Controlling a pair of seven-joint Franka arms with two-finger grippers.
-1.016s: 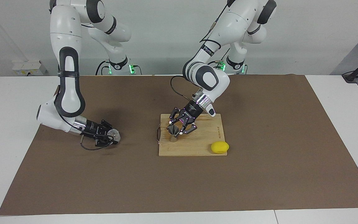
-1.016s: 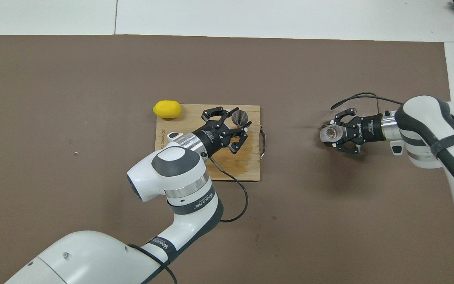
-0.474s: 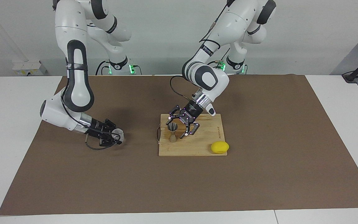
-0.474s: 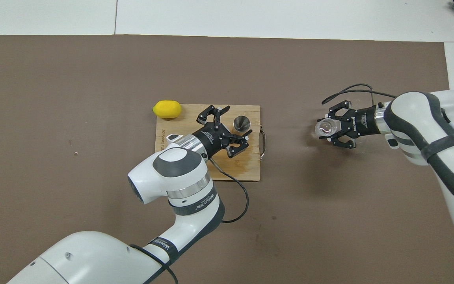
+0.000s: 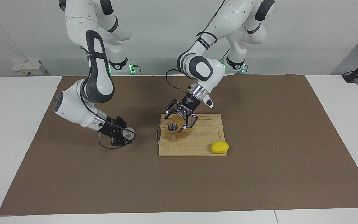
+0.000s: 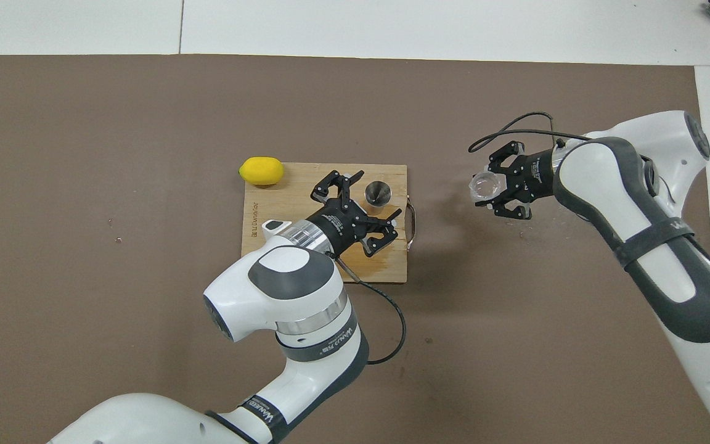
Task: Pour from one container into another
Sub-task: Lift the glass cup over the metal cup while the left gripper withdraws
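The grey metal jigger stands upright on the wooden cutting board, at the board's handle end. My left gripper hangs open just above the jigger and apart from it, with nothing held. The small clear cup sits in my right gripper, which is shut on it. That gripper holds the cup low over the brown mat, beside the board toward the right arm's end of the table.
A yellow lemon lies at the board's corner toward the left arm's end. The brown mat covers most of the white table. A metal handle loop sticks out of the board toward the cup.
My left gripper opened, let go of the tilted jigger, which now stands upright, and rose off it. My right arm carried the cup closer to the board.
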